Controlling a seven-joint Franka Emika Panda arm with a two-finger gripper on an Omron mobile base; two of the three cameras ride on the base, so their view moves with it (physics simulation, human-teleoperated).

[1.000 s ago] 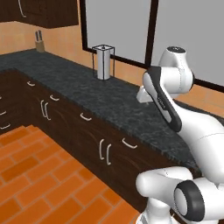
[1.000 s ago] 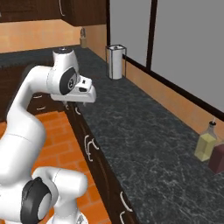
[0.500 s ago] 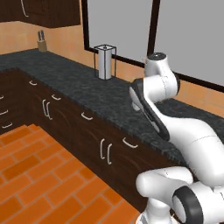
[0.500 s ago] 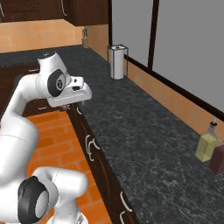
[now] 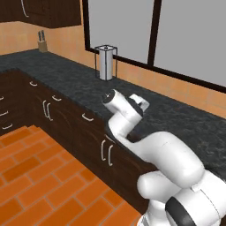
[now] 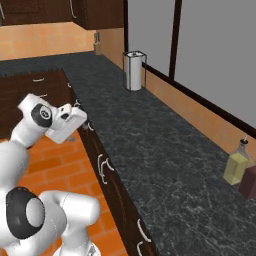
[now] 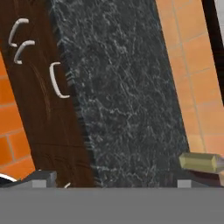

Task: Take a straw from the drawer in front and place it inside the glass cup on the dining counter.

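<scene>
The gripper (image 7: 109,177) hangs over the front edge of the black speckled worktop (image 7: 127,87), its 2 fingertips (image 7: 41,178) spread wide with nothing between them. Below, the dark wood drawer (image 7: 46,92) sits shut, its curved silver handle (image 7: 55,81) showing. A yellow bottle (image 6: 235,164), perhaps oil, stands far along the worktop.

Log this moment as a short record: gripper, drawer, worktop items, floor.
gripper: open, holding nothing, fingertips spread wide over the worktop's front edge
drawer: shut, curved silver handle on the dark wood front
worktop: black speckled, carries a paper towel holder, a yellow bottle and a knife block
floor: orange brick tiles
</scene>
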